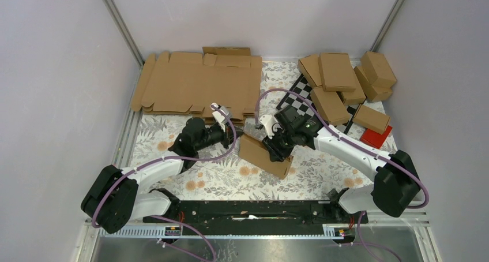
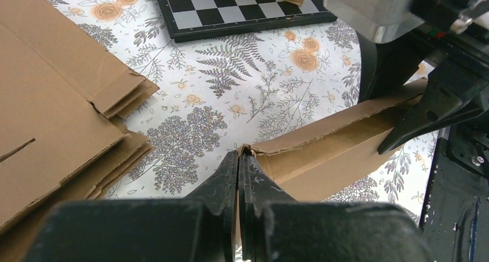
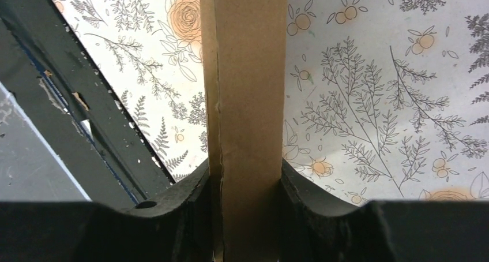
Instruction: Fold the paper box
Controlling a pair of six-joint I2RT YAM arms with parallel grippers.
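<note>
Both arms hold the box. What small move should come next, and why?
Probably turn the left gripper inward, folding its pinched end edge over the box. Its jaws are shut on that thin edge, the right gripper clamps the body, and the box looks open there.

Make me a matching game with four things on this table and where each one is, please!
1 paper box
2 flat cardboard sheets
3 chequered board
4 red block

A stacked at the far left
B partly under folded boxes
C on the right, beside a folded box
D middle, held by the left gripper and right gripper

Pairs: 1-D, 2-A, 3-B, 4-C
</note>
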